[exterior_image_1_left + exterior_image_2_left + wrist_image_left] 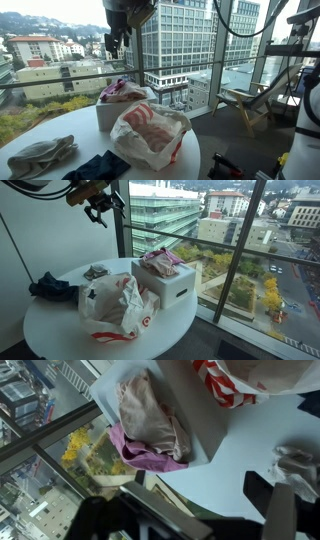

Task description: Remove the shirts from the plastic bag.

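Plastic bag (150, 135) beside white box (175, 285) on table (50, 330), arm (125, 12) high overhead, jaws wide, empty.

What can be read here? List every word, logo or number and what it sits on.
No words or numbers can be read.
Plastic bag: red print with a round bullseye-like mark, no lettering legible.
White box: no marking visible.

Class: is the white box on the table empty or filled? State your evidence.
Cannot tell. Crumpled pink and beige cloth lies on the closed top of the white box in both exterior views.
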Action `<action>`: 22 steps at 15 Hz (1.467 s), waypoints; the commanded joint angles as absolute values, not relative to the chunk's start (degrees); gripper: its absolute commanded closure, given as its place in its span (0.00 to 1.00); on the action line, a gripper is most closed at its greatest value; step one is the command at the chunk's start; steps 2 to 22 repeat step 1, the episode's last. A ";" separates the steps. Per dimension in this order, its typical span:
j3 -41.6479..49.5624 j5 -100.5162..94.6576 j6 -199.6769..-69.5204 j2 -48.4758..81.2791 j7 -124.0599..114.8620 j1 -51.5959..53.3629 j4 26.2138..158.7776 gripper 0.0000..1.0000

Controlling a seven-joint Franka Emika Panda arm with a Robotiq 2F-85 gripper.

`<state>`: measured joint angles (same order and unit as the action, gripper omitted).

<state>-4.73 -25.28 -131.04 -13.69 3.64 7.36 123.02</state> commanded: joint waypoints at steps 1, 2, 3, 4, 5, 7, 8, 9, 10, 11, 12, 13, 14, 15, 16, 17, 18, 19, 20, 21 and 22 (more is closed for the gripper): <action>-1.56 -14.51 -128.79 -24.78 17.93 9.16 133.32 0.00; -1.56 -14.51 -128.79 -24.78 17.93 9.16 133.32 0.00; -1.56 -14.51 -128.79 -24.78 17.93 9.16 133.32 0.00; -1.56 -14.51 -128.79 -24.78 17.93 9.16 133.32 0.00; -1.56 -14.51 -128.79 -24.78 17.93 9.16 133.32 0.00; -1.56 -14.51 -128.79 -24.78 17.93 9.16 133.32 0.00; -1.56 -14.51 -128.79 -24.78 17.93 9.16 133.32 0.00; -1.56 -14.51 -128.79 -24.78 17.93 9.16 133.32 0.00; -1.56 -14.51 -128.79 -24.78 17.93 9.16 133.32 0.00; -1.56 -14.51 -128.79 -24.78 17.93 9.16 133.32 0.00; -1.56 -14.51 -128.79 -24.78 17.93 9.16 133.32 0.00; -1.56 -14.51 -128.79 -24.78 17.93 9.16 133.32 0.00; -1.56 -14.51 -128.79 -24.78 17.93 9.16 133.32 0.00; -1.56 -14.51 -128.79 -24.78 17.93 9.16 133.32 0.00; -1.56 -14.51 -128.79 -24.78 17.93 9.16 133.32 0.00; -1.56 -14.51 -128.79 -24.78 17.93 9.16 133.32 0.00; -1.56 -14.51 -128.79 -24.78 17.93 9.16 133.32 0.00; -1.56 -14.51 -128.79 -24.78 17.93 9.16 133.32 0.00; -1.56 -14.51 -128.79 -24.78 17.93 9.16 133.32 0.00; -1.56 -14.51 -128.79 -24.78 17.93 9.16 133.32 0.00; -1.56 -14.51 -128.79 -24.78 17.93 9.16 133.32 0.00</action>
